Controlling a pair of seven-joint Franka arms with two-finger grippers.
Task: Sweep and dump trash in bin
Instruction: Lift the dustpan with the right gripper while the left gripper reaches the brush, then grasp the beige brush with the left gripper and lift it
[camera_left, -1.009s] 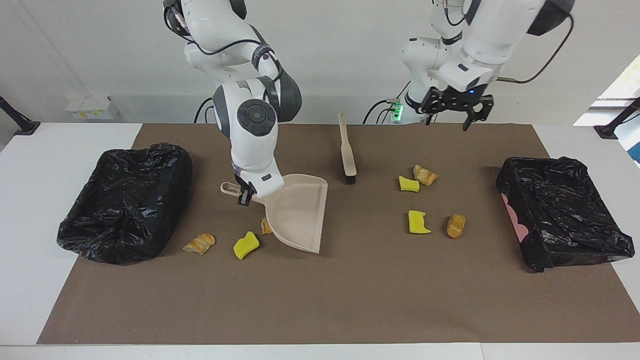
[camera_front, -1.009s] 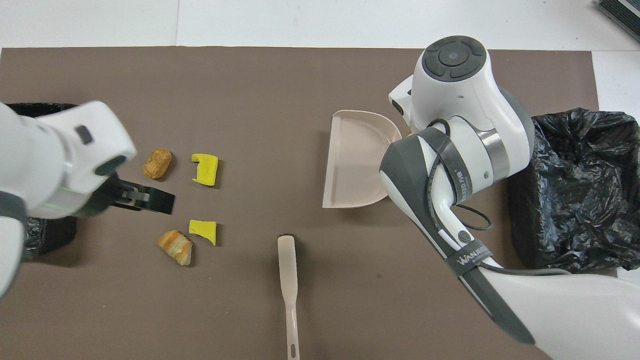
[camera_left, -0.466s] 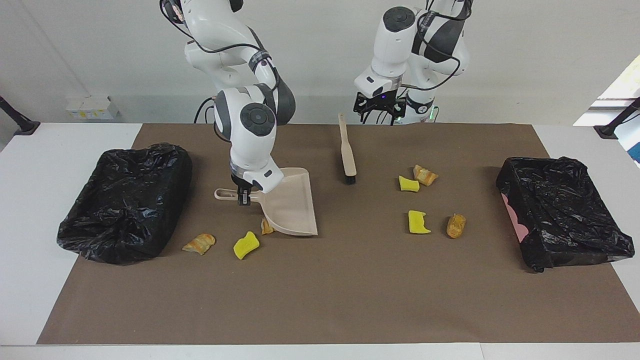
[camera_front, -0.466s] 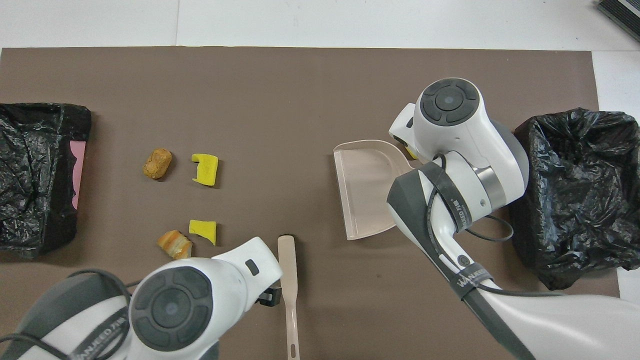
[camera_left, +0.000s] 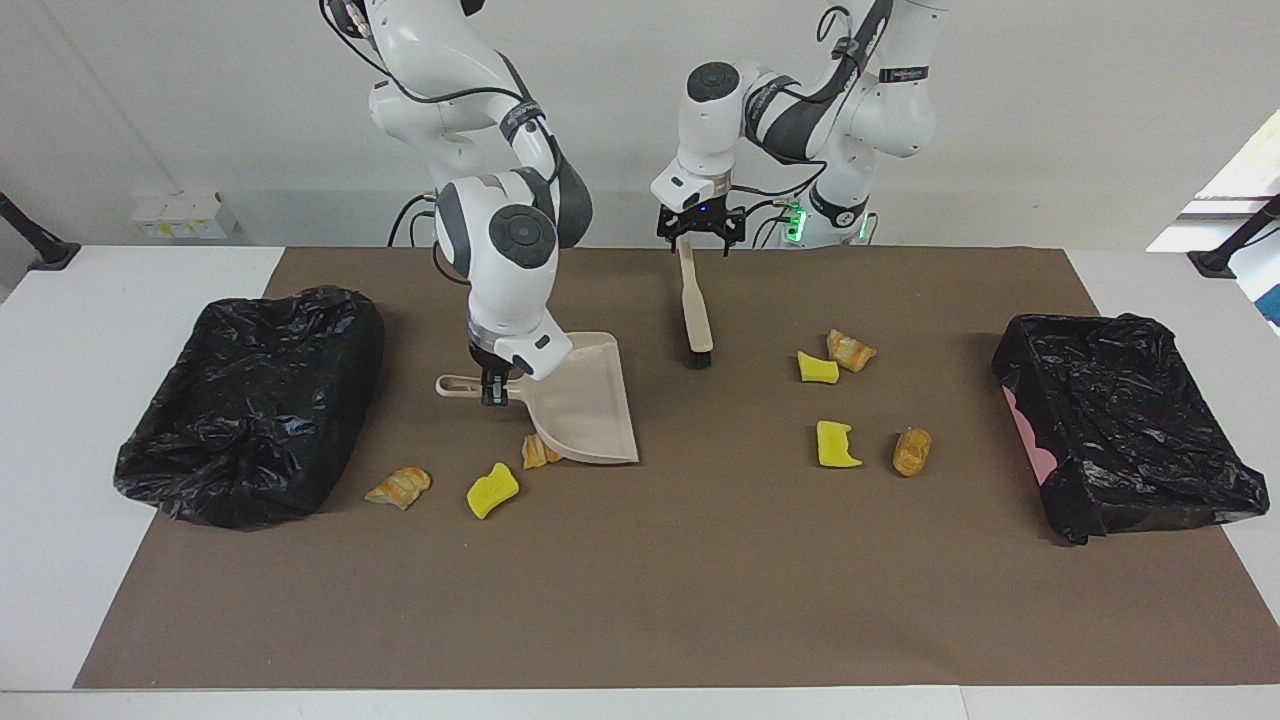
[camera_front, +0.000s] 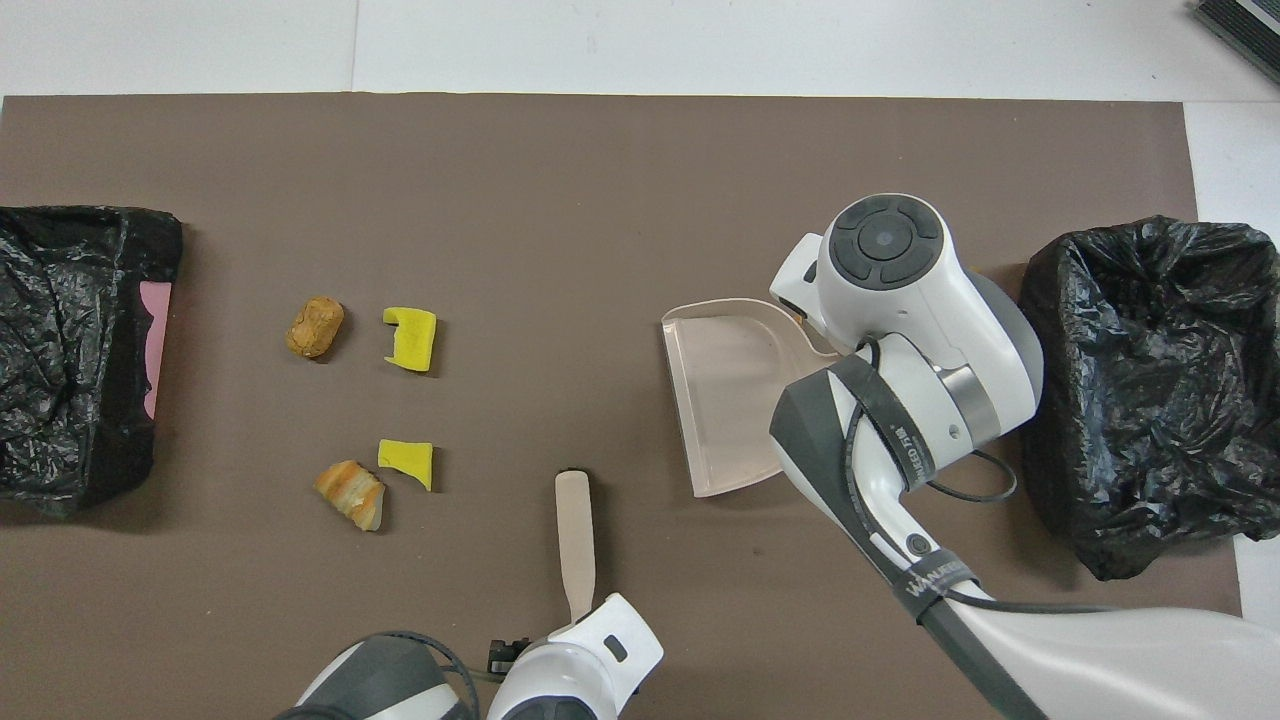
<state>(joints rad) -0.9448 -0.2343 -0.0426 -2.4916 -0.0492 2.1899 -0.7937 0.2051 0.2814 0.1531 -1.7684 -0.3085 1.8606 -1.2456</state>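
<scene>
The right gripper (camera_left: 493, 388) is clamping the handle of the beige dustpan (camera_left: 585, 405), its fingers drawn in tight on it, and the pan is held up above the brown mat (camera_left: 660, 600) with its open mouth pointing toward the left arm's end of the table. Seen from the facing view, a pastry lump (camera_left: 538, 452) is lying at the pan's 7 o'clock corner. A yellow spongy chunk (camera_left: 492, 490) is lying at 8 o'clock from that lump, and another pastry lump (camera_left: 399, 487) is resting near the black-lined bin (camera_left: 250, 400) at the right arm's end.

The left gripper (camera_left: 699, 238) is hanging with its jaws spread wide directly over the handle end of the brush (camera_left: 694, 305), which is lying flat on the mat with its dark bristles pointing away from the robots. The fingers are not gripping it.

Toward the left arm's end, four more scraps are sitting in a loose group: a yellow chunk (camera_front: 407, 463) just beside a pastry lump (camera_front: 350, 492), and, farther from the robots, a second yellow chunk (camera_front: 411, 337) with a brown lump (camera_front: 315, 326) at its 9 o'clock in the overhead view. The second black-lined bin (camera_front: 75, 350) is standing well apart from them at that end.
</scene>
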